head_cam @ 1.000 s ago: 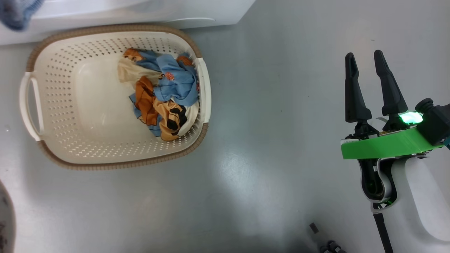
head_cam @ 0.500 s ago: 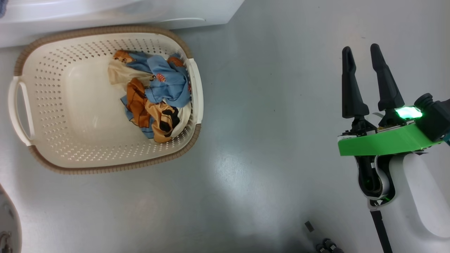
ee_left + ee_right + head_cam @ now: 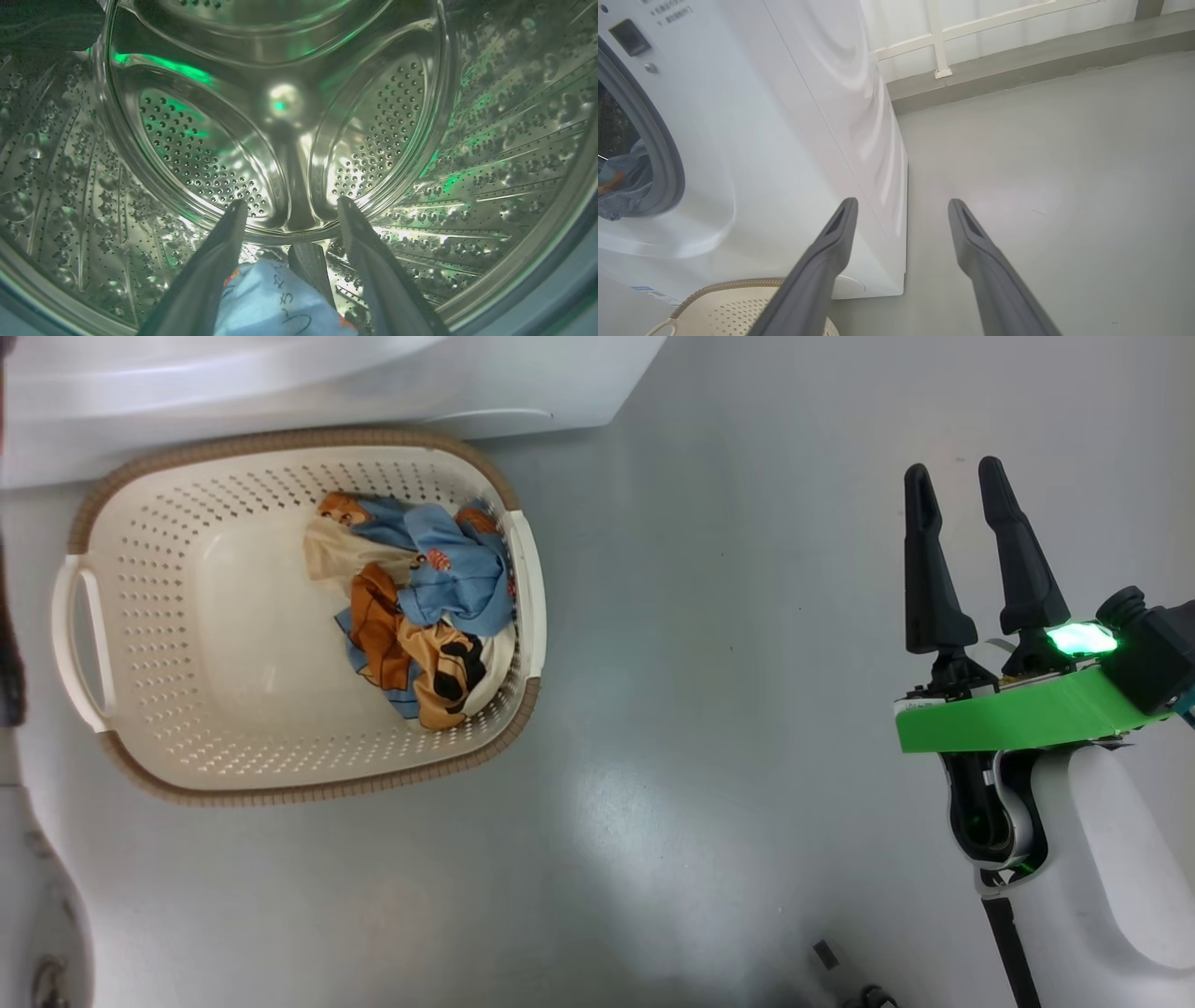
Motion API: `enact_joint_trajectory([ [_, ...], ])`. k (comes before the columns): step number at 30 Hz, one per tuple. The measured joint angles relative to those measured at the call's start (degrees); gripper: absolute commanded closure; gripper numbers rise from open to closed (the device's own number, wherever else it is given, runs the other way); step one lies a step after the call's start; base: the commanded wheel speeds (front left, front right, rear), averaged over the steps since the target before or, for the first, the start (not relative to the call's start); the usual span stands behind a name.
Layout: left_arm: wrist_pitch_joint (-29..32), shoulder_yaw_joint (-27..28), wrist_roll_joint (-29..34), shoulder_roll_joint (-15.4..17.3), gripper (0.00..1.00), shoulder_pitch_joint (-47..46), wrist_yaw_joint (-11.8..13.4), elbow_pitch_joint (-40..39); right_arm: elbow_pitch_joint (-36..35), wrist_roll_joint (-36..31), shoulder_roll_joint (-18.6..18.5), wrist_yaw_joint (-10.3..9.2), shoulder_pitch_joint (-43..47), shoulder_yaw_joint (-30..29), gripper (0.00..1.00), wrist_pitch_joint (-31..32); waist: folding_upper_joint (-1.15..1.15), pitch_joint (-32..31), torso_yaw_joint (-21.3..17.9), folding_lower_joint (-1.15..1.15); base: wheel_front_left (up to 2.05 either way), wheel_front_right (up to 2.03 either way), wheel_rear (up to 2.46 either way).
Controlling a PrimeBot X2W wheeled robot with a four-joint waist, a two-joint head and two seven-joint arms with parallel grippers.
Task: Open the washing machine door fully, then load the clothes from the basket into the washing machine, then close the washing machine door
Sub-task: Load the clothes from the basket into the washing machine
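overhead, the basket (image 3: pixel 149 579) sat at ten o'clock, clothes (image 3: pixel 429 607) bunched at its three o'clock wall; the right gripper (image 3: pixel 952 469) waited spread at three o'clock. wrist-side, the left gripper (image 3: pixel 290 206) gaped inside the drum (image 3: pixel 196 149), apparently to drop a blue garment (image 3: pixel 275 303) at six o'clock.

The washing machine (image 3: pixel 280 383) is running off the head view's top edge. Blue clothes (image 3: pixel 275 303) are getting cut by the left wrist view's bottom edge. The basket (image 3: pixel 733 308) is showing only partly in the right wrist view, and the printed text (image 3: pixel 668 10) is too small to read.
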Motion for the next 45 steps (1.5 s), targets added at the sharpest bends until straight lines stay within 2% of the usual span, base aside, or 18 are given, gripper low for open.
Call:
enact_joint_trajectory([
  [17, 0.00, 4.79, 2.07, -5.11, 0.00, 15.11, 0.00, -7.65, 0.69, -0.05, 0.03, 0.00, 2.44, -1.49, 0.00, 0.00, 0.00, -4.91, 0.88, 0.00, 0.00, 0.00, 0.00],
  [37, 0.00, 4.49, 2.04, -8.89, 0.00, 37.16, 0.00, -15.85, 2.36, -1.44, -1.10, 0.00, 9.16, -3.42, 0.00, 0.00, 0.00, -16.35, 4.35, 0.00, 0.00, 0.00, 0.00],
  [45, 0.01, 3.86, 2.64, -9.00, 0.00, 45.45, 0.00, -17.83, 2.70, -1.44, -2.45, 0.00, 12.89, -4.21, 0.00, 0.00, 0.00, -21.64, 5.98, 0.00, 0.00, 0.00, 0.00],
])
